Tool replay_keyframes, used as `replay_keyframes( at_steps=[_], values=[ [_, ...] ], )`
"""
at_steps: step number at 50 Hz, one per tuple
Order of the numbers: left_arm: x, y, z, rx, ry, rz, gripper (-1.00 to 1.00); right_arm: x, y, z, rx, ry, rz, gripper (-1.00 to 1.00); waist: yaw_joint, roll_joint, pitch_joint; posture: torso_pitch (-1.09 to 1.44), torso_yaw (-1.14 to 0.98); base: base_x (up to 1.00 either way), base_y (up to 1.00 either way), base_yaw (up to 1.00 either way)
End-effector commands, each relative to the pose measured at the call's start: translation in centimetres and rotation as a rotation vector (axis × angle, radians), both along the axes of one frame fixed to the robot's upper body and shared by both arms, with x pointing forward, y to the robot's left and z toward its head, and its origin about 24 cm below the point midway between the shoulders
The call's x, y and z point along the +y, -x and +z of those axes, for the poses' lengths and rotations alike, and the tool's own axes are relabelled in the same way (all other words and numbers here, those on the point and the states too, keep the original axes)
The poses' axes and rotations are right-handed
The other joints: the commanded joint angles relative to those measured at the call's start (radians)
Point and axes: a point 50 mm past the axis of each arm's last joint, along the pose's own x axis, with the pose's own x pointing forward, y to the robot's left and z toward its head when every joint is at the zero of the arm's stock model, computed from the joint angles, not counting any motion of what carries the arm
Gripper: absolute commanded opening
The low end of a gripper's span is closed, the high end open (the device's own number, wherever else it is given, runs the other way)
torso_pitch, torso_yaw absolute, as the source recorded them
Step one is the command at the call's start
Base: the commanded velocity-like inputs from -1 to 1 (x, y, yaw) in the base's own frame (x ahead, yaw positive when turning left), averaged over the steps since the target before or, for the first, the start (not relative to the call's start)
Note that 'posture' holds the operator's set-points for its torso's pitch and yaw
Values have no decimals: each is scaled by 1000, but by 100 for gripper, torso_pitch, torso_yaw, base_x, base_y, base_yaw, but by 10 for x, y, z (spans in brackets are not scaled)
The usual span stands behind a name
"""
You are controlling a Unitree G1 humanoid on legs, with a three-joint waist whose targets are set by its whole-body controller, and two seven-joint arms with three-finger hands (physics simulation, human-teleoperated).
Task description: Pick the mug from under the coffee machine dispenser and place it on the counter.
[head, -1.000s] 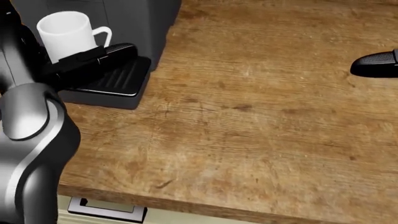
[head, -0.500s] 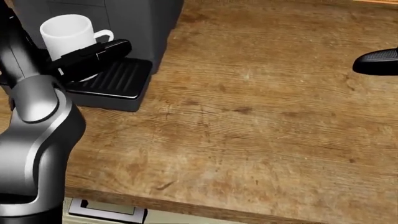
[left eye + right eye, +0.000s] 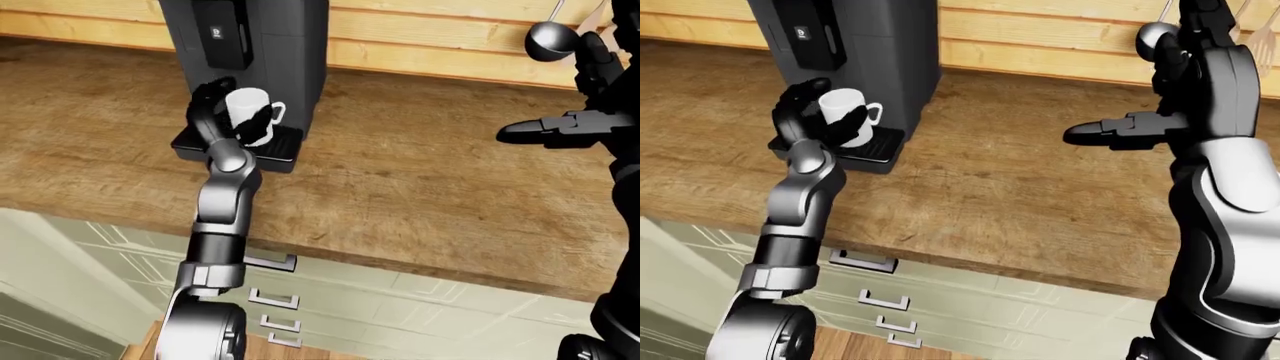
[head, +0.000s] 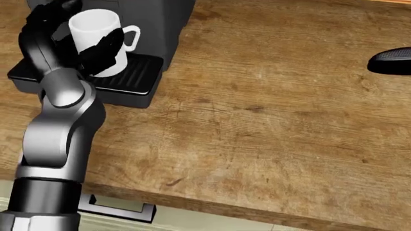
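Observation:
The white mug [image 4: 96,26] stands on the drip tray [image 4: 138,79] of the dark coffee machine [image 3: 270,45], under its dispenser, handle to the right. My left hand [image 4: 80,36] is shut on the mug: black fingers [image 4: 102,50] cross its near side and the thumb stands behind its left side. I cannot tell whether the mug is lifted off the tray. My right hand [image 3: 1110,131] is open, fingers stretched flat, held in the air over the right part of the wooden counter [image 4: 270,120], far from the mug.
A ladle [image 3: 548,37] hangs on the wood-plank wall at the top right. Drawer handles [image 3: 270,262] show below the counter's near edge. The coffee machine body stands close behind the mug.
My left hand has risen from below the mug and closed round it. The head view has shifted, so the machine sits further right and higher. The right hand has barely moved.

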Motion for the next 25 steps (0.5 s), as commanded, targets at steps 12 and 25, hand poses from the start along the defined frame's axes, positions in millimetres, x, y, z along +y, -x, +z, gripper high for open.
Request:
replay_keyframes(
  at_steps=[12, 25],
  values=[
    [-4, 9, 29, -126, -26, -38, -100, 1, 7, 15, -79, 23, -3, 100, -6, 0, -27, 0, 0, 0, 0, 0],
    [13, 51, 51, -135, -104, -125, -100, 3, 7, 14, -76, 25, 1, 100, -11, 10, -23, 0, 0, 0, 0, 0]
  ],
)
